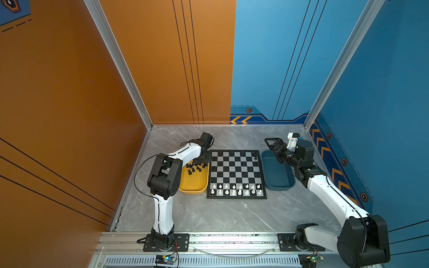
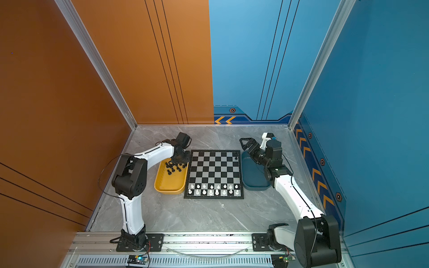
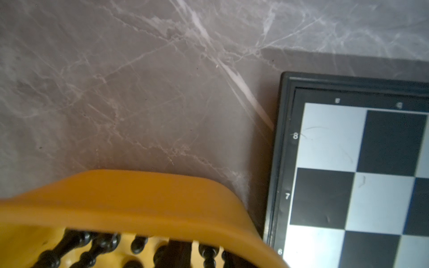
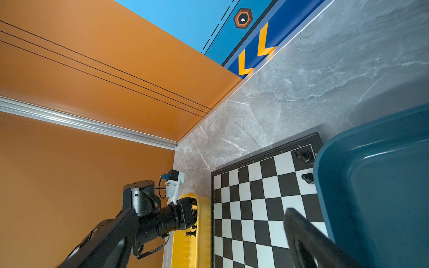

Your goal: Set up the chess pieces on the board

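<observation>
One grey marbled table [image 1: 232,215] carries the board [image 1: 235,171], which lies flat between a yellow tray [image 1: 193,185] on its left and a dark blue tray [image 1: 278,178] on its right. The left end effector [image 1: 201,160] sits low over the yellow tray's far end; its jaws are a little open and closing, but whether it grips anything, I cannot tell. The right end effector [image 1: 269,142] hangs above the blue tray's far end, jaws wide apart, empty. White chessmen [image 1: 235,189] fill the board's two near rows. Most black chess pieces [image 1: 196,167] stand in the yellow tray; two stand at the board's far right corner.
</observation>
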You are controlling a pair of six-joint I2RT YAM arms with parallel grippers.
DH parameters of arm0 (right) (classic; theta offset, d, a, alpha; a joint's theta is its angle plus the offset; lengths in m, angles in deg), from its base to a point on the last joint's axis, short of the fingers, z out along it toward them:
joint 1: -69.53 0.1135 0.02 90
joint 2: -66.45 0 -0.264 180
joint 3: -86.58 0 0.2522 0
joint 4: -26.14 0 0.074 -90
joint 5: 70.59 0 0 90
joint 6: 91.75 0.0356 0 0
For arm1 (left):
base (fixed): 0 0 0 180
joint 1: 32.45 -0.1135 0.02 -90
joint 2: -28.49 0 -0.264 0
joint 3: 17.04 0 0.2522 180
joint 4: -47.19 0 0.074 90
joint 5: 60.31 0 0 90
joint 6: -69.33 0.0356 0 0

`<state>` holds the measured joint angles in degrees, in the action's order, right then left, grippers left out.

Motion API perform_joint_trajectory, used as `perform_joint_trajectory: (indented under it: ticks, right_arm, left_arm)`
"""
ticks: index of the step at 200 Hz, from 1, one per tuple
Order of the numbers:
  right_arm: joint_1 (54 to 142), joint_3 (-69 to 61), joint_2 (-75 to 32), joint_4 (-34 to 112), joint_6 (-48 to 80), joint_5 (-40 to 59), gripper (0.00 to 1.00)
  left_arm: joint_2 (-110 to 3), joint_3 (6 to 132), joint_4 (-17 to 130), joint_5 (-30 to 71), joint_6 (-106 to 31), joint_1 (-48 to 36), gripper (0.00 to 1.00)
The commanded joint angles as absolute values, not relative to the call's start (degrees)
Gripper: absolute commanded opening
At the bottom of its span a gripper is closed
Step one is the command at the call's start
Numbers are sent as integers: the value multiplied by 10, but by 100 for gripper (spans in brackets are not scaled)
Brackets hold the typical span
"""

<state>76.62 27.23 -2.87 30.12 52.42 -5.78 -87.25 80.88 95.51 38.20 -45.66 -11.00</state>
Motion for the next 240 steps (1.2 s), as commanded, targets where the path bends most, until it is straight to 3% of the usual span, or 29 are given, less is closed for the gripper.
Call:
perform_joint_trajectory:
  ticks: [1,181,240]
  right_arm:
    - [763,275,-15,309,513,-43,100]
    - [761,275,-13,311,513,-44,100]
    - [760,276,-11,312,513,-43,100]
  left_arm:
    - [-884,825,971,375,-462,-105,26]
    - [-886,840,982,386,-453,-101,13]
    - [-884,840,985,390,-451,-101,5]
